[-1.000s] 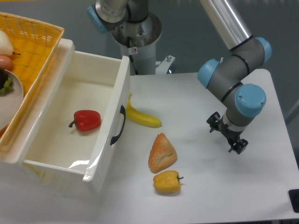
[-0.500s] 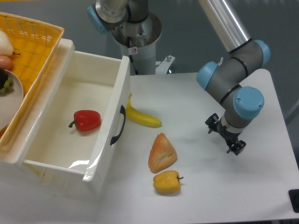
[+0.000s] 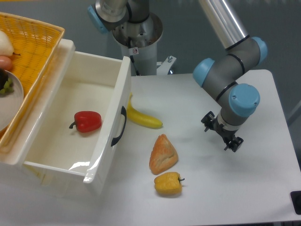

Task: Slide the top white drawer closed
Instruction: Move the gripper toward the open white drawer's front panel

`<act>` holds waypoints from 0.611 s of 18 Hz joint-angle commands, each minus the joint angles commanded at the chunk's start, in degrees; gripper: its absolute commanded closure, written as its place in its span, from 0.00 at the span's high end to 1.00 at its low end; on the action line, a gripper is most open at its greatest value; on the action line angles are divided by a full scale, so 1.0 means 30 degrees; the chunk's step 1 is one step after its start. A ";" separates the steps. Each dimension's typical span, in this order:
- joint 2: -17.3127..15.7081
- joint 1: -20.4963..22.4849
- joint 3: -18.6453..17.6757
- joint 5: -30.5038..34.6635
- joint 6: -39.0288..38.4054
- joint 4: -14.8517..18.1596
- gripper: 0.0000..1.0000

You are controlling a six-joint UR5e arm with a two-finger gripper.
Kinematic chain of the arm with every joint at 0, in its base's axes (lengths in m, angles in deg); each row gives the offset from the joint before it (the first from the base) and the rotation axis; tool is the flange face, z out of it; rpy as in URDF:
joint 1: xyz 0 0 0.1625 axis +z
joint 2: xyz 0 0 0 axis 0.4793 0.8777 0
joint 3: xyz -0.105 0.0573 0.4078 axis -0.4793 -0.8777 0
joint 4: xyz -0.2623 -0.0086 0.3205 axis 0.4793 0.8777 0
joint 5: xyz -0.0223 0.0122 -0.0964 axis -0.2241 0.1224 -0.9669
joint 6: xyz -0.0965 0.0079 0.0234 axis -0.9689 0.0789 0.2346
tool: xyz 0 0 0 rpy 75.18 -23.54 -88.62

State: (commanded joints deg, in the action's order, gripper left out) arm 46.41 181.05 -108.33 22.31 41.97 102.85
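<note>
The top white drawer [image 3: 110,110] stands pulled far out at the left, with a curved black handle [image 3: 119,126] on its front panel. Inside it lies a red bell pepper [image 3: 87,121]. My gripper [image 3: 221,135] hangs over the table at the right, well apart from the drawer front, pointing down. Its fingers show below the wrist, spread wide open.
Between drawer and gripper lie a banana [image 3: 142,117], a pastry [image 3: 163,154] and a yellow bell pepper [image 3: 168,183]. A yellow wicker basket [image 3: 33,44] with a plate sits on the cabinet at top left. The robot base [image 3: 138,37] stands behind.
My gripper and wrist have shifted slightly left and up the frame, toward the drawer side. The drawer and the food items have not moved.
</note>
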 joint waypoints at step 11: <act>-0.0586 -0.0645 -0.0205 -0.2462 -0.4137 0.0146 0.25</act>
State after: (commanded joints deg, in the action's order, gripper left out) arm 44.65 179.11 -108.94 14.92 29.55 103.29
